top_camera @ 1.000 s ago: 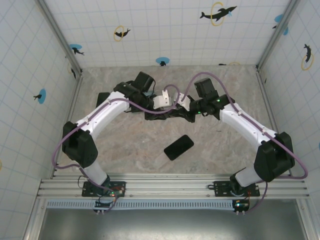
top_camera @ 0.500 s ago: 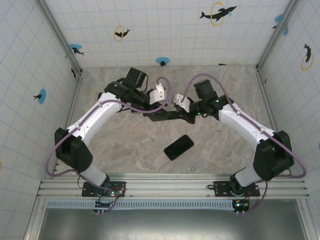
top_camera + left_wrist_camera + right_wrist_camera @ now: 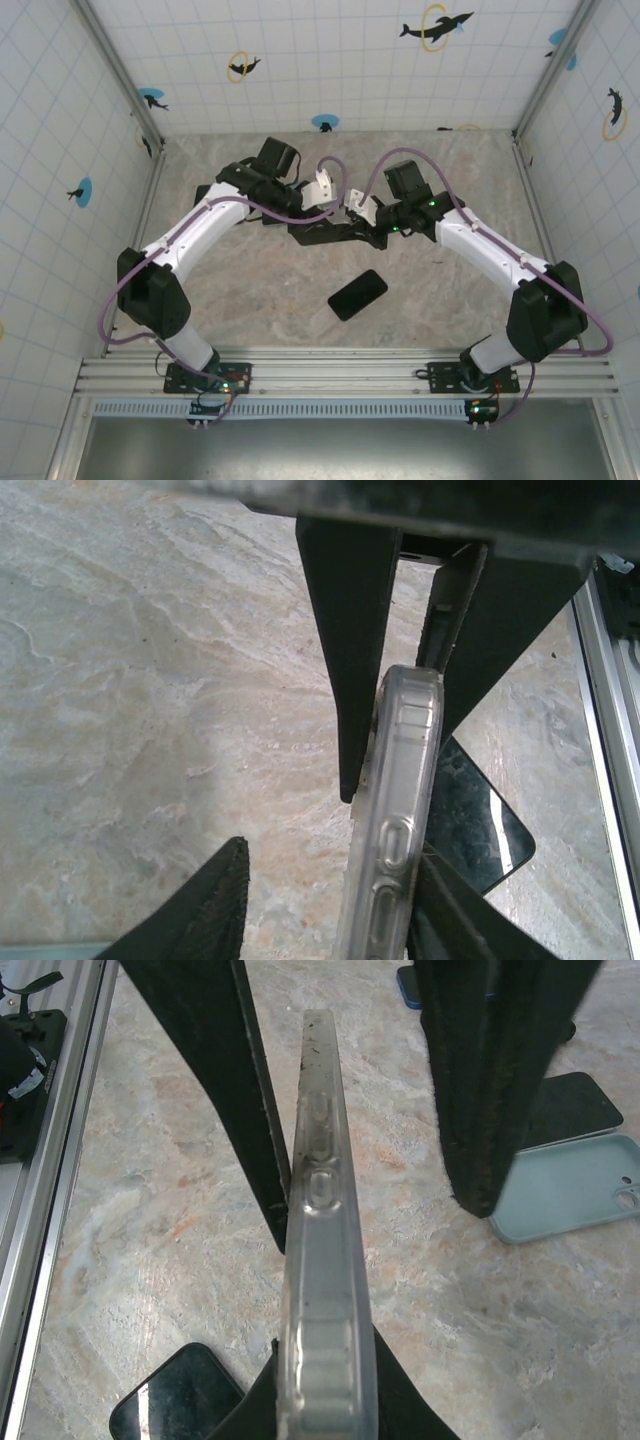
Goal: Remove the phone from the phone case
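Observation:
A clear phone case (image 3: 322, 1260) hangs edge-on above the table between both arms. My right gripper (image 3: 325, 1400) is shut on the case's near end. My left gripper (image 3: 335, 880) is open around its other end: the case (image 3: 395, 820) leans on one of my fingers (image 3: 455, 915), and the other finger (image 3: 200, 910) stands well apart. In the top view the case (image 3: 330, 234) looks dark between the left gripper (image 3: 314, 226) and the right gripper (image 3: 352, 226). A black phone (image 3: 357, 294) lies flat on the table below, also seen as the phone (image 3: 472, 825) and the phone (image 3: 175, 1400). Whether the case is empty I cannot tell.
A pale teal case (image 3: 570, 1188) and a dark phone (image 3: 570, 1108) lie on the table behind the left arm. A metal rail (image 3: 45, 1160) runs along the table's near edge. Tiled walls close in the table on three sides.
The left wrist has risen a little and the left elbow has shifted slightly. The case stays in the right gripper, and the black phone has not moved.

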`<state>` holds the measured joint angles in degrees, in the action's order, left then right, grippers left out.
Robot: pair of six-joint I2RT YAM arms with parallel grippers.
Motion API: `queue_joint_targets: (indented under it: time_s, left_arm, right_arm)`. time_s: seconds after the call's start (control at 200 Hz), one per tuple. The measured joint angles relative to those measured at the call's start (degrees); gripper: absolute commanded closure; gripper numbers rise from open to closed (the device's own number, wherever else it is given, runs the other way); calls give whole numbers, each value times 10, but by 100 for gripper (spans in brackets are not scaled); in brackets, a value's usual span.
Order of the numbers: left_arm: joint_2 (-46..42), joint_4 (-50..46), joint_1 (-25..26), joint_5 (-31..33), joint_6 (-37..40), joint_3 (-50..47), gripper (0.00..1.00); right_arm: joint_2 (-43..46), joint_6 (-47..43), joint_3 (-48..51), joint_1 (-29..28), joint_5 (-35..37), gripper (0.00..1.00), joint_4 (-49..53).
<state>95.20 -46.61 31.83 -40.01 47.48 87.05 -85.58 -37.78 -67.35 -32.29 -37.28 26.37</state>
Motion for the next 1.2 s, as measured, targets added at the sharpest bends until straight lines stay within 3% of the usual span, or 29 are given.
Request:
queue_joint_targets:
  time_s: [0.315, 0.646, 0.771, 0.921, 1.076, 1.196]
  left_arm:
    - [13, -11, -1, 11, -1, 0, 59]
    - [14, -17, -1, 4, -1, 1, 74]
    - [30, -44, -1, 0, -1, 25, 79]
    - [36, -59, -1, -1, -1, 39, 84]
    - [36, -63, -1, -4, -2, 43, 91]
    - [36, -63, 0, -5, -13, 43, 95]
  right_arm:
    - [0, 21, 0, 2, -3, 100, -5]
    - [-1, 22, 0, 1, 4, 100, -9]
    - [-1, 24, 0, 2, 10, 96, -9]
    - [-1, 21, 0, 4, 13, 82, -15]
    - [-1, 15, 1, 4, 15, 82, -23]
    - [-1, 14, 6, 4, 16, 74, -35]
